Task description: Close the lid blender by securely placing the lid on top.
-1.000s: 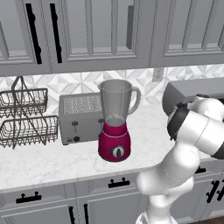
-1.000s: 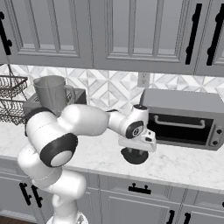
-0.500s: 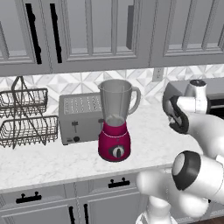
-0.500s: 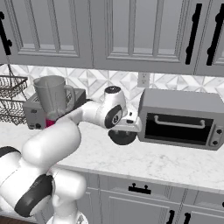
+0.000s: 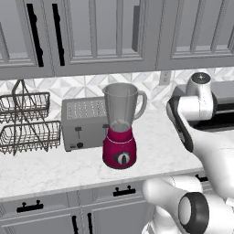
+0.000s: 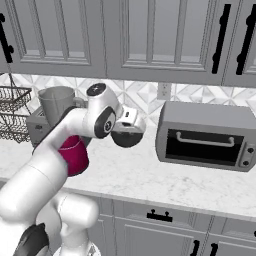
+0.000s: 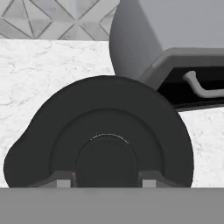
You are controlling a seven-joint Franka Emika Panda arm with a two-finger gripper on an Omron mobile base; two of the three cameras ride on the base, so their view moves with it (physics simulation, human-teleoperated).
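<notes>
You have the lid in the gripper, which is clamped on the round centre knob: in the hand view the two fingertips sit tight against either side of that knob, with the dark disc spreading out around them. In the right base view the lid hangs at the end of the arm, clear above the marble counter, between the blender and the toaster oven. The blender itself stands on the counter just in front of the silver toaster, its grey jar open at the top, its handle turned toward the right of the left base view and its magenta base with the dial facing you. Judge the lid as light and rigid (a hard plastic disc, by the look of it), so weight should not trouble you, but a smooth round knob can let the disc swivel or tip if you swing hard. The knob is the right place to hold it, since that leaves the whole rim free to seat. The jar looks tall over a narrow base, so treat it as easy to nudge: bring the lid in level and centred over the mouth, then press straight down, not sideways.
</notes>
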